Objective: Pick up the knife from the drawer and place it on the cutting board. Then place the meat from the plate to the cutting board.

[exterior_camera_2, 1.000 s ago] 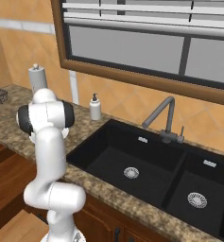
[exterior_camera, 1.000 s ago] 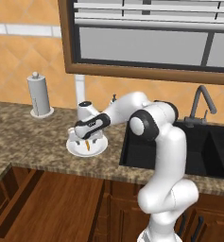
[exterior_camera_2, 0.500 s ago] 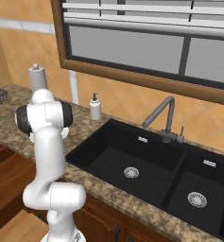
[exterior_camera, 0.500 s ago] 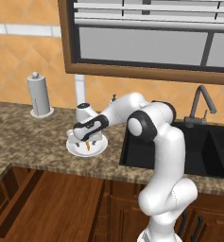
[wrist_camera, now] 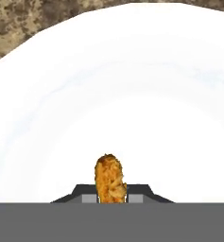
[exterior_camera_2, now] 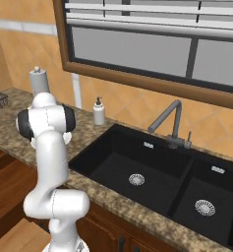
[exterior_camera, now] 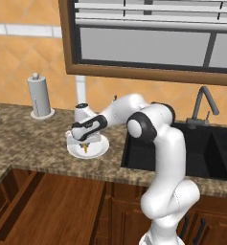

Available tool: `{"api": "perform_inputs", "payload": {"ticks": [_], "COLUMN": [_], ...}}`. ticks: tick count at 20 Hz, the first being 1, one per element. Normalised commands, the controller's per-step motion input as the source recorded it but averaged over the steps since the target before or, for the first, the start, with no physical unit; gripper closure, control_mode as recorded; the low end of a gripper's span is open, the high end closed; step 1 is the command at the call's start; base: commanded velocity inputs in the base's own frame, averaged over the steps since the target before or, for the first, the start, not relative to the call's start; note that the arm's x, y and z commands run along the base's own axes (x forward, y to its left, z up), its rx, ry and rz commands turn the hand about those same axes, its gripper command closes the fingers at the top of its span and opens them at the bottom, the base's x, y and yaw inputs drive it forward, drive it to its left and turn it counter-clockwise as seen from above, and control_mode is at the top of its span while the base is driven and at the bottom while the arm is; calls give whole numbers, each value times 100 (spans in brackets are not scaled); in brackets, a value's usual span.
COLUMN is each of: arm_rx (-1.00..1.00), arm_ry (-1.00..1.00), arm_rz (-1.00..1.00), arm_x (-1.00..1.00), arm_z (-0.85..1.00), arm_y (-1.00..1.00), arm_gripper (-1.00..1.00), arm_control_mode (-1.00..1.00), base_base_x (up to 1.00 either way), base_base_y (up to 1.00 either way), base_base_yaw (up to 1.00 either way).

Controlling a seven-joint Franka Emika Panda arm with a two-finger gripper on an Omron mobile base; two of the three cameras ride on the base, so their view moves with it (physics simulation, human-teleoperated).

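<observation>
A speckled brown stone counter point(exterior_camera: 33, 143) runs across the middle of the left base view. On it sit a white plate point(exterior_camera: 99, 150) at centre-left, a paper-towel holder point(exterior_camera: 39, 95) upper left, and a soap bottle point(exterior_camera_2: 99, 111).

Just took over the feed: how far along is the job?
Knife step: cannot confirm, neither knife nor board is identifiable in these views. In hand: the gripper is down at the plate, and the hand view shows the meat between the fingertips over the plate; a firm grip is not certain. Left: carry the meat to the board.
</observation>
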Motion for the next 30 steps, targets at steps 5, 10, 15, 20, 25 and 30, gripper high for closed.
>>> {"api": "perform_inputs", "payload": {"ticks": [5, 10, 15, 20, 25, 30], "arm_rx": [0, 0, 0, 0, 1, 0], "arm_ry": [3, -5, -11, 2, -1, -8], "arm_rz": [0, 0, 0, 0, 0, 0], "arm_x": [0, -38, -68, -22, -48, -55], "arm_z": [-6, 54, 37, -3, 34, 45], "arm_y": [21, -6, -26, -37, -48, -32], "arm_gripper": [100, 100, 100, 100, 100, 100], "arm_control_mode": [-100, -100, -100, -100, -100, -100], "base_base_x": [0, 0, 0, 0, 0, 0], "base_base_y": [0, 0, 0, 0, 0, 0], "base_base_yaw": [0, 0, 0, 0, 0, 0]}}
